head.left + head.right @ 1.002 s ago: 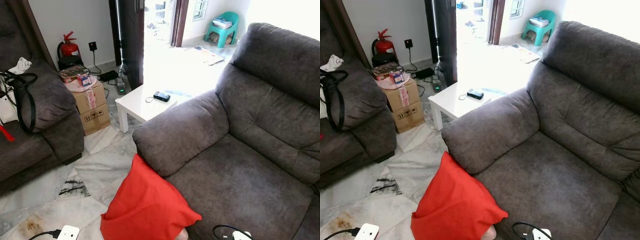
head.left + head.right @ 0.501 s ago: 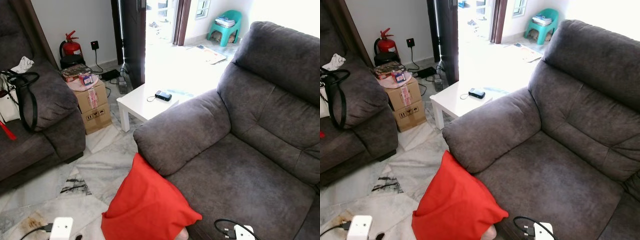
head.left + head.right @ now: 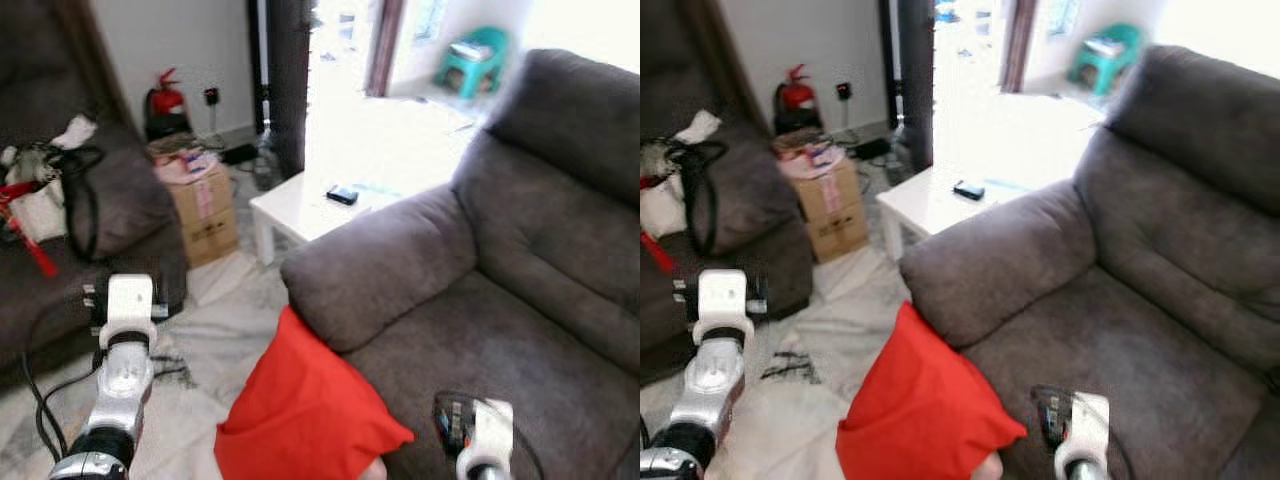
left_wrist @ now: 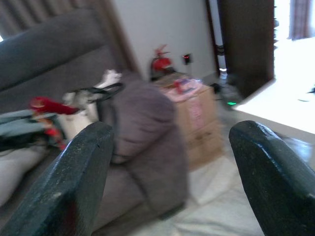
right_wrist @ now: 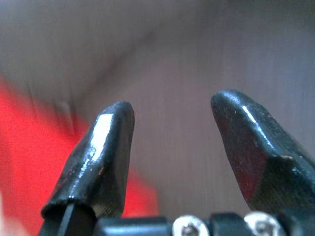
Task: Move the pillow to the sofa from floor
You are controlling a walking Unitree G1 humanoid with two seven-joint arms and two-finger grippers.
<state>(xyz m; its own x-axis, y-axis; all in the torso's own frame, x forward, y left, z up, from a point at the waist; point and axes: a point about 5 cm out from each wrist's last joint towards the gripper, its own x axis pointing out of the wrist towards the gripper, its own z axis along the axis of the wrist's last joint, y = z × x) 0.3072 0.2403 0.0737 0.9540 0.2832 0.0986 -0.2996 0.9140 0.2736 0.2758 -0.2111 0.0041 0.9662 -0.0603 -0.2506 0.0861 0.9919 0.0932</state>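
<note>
Left eye view: the red pillow (image 3: 305,415) stands on the floor (image 3: 225,320), leaning against the front of the grey sofa (image 3: 480,290) below its armrest, so it has yet to be lifted. Left hand (image 4: 172,172), fingers spread and empty, points toward the second sofa (image 4: 142,128) and cardboard box (image 4: 197,118). Right hand (image 5: 170,147), also open and empty, moves quickly over the sofa seat just beside the pillow, fingers aimed at the seat.
</note>
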